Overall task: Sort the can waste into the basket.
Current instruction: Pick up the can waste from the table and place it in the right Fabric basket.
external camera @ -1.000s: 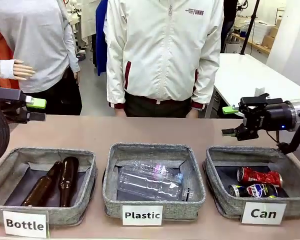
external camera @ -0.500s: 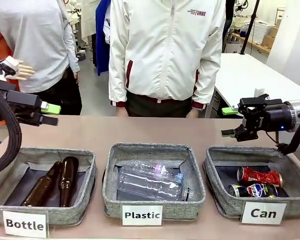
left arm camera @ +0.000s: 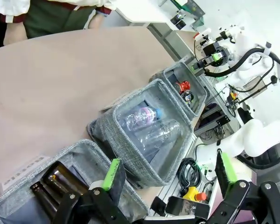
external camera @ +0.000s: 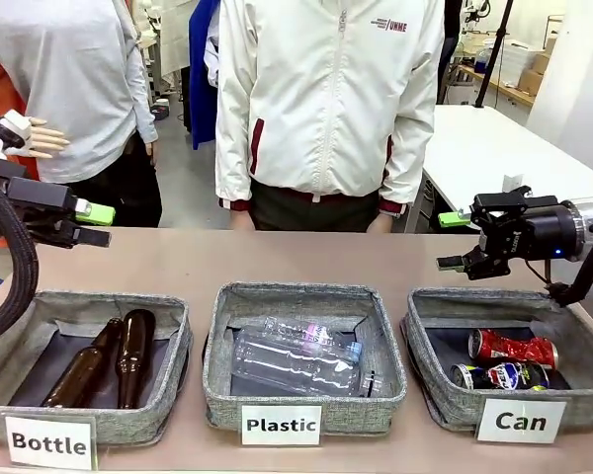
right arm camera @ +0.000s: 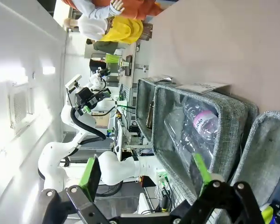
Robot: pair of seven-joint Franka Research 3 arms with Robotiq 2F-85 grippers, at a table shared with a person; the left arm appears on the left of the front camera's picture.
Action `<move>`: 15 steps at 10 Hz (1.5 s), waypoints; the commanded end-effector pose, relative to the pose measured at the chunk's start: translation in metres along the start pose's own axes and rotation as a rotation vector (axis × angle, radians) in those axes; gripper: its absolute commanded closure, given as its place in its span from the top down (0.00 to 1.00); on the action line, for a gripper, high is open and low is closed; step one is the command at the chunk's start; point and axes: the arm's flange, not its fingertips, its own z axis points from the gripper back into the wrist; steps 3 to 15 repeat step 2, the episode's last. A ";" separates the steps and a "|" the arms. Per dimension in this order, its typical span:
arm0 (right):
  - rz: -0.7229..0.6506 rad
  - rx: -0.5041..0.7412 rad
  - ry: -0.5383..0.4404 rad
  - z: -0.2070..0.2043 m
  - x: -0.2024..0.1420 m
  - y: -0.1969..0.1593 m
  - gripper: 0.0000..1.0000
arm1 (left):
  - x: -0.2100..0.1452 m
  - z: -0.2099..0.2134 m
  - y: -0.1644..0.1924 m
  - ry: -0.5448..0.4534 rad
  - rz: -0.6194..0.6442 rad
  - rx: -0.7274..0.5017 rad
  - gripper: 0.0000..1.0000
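Your two cans already lie in the basket (external camera: 440,314) labelled "Can", nearest you at the right: the dark blue-black can (external camera: 499,376) at the front, the red can (external camera: 512,348) just behind it, the two touching. No can shows on the bare counter (external camera: 277,259), so I judge the sorting finished and the step in hand is only to keep clear. Do it well by holding both arms high and away from the bins, and check the counter once for stray cans before you stop. Don't dip toward the bin of brown bottles (external camera: 119,357) or the one with clear plastic bottles (external camera: 295,357); neither is yours. Your right end effector (external camera: 455,239) hangs above the far rim of the basket, level, fingers pointing toward the middle, spread wide and empty. Your left end effector (external camera: 97,225) hangs over the left edge of the counter, level, pointing inward, likewise spread and empty. Beyond, the person (external camera: 328,109) stands at the far side, hands not over the counter
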 end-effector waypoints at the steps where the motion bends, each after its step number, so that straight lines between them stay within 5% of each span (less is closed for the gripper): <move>1: -0.002 0.008 0.003 -0.002 0.000 0.002 1.00 | 0.000 0.003 -0.003 0.014 0.007 -0.005 1.00; 15: -0.002 0.008 0.003 -0.002 0.000 0.002 1.00 | 0.000 0.003 -0.003 0.014 0.007 -0.005 1.00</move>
